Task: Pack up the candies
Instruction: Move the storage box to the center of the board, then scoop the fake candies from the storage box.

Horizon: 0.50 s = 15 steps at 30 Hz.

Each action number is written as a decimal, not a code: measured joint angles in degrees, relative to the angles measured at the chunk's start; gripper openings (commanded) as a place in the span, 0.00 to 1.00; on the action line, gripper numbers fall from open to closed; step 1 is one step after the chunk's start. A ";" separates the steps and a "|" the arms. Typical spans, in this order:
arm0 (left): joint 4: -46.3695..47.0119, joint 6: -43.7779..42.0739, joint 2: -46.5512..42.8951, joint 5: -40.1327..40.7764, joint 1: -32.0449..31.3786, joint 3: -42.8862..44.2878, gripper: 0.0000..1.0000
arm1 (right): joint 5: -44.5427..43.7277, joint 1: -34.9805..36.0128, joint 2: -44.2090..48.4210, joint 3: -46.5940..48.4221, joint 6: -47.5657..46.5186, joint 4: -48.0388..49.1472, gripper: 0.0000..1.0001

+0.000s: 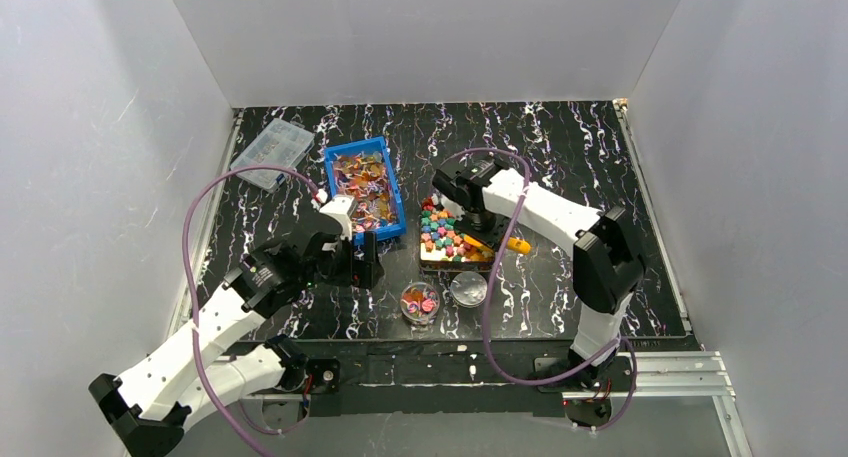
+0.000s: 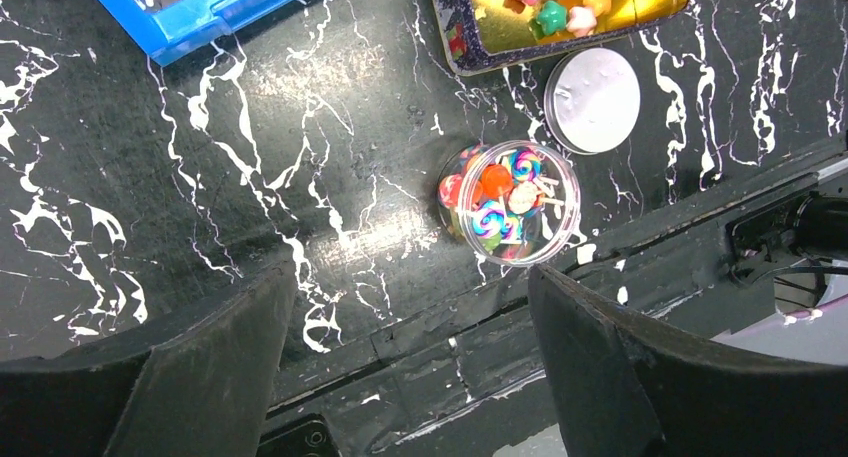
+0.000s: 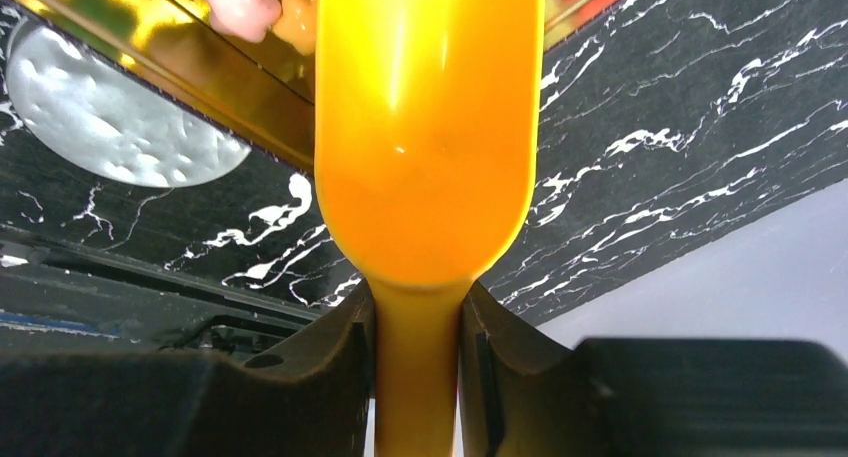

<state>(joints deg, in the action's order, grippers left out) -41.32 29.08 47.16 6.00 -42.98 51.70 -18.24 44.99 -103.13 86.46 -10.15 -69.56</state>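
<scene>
Bright star-shaped candies (image 1: 441, 229) lie in a gold tray (image 1: 432, 261). Shiny wrapped candies (image 1: 362, 177) fill a blue bin (image 1: 393, 192). A small clear jar (image 1: 420, 302) holds swirled and round candies (image 2: 497, 199). My left gripper (image 2: 410, 275) stands open above bare table, just to the back left of the jar (image 2: 552, 239), with nothing between its fingers. My right gripper (image 3: 417, 297) is shut on the handle of an orange scoop (image 3: 430, 127). The scoop's bowl reaches over the tray's right edge, beside a pink candy (image 3: 238, 2).
A white round lid (image 1: 468, 288) lies flat to the right of the jar, also in the left wrist view (image 2: 592, 99). A clear compartment box (image 1: 272, 152) sits at the back left. White walls close in three sides. The table's near edge (image 2: 640, 227) runs just past the jar.
</scene>
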 measured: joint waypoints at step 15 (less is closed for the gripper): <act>-0.96 -1.55 -2.91 -0.04 0.00 -2.60 0.89 | 0.39 1.16 -11.76 11.08 1.09 -4.11 0.01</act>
<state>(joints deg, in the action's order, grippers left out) -42.28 27.53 44.25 5.96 -42.98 49.10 -17.85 46.15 -114.89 97.54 -9.06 -73.67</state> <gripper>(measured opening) 0.883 0.368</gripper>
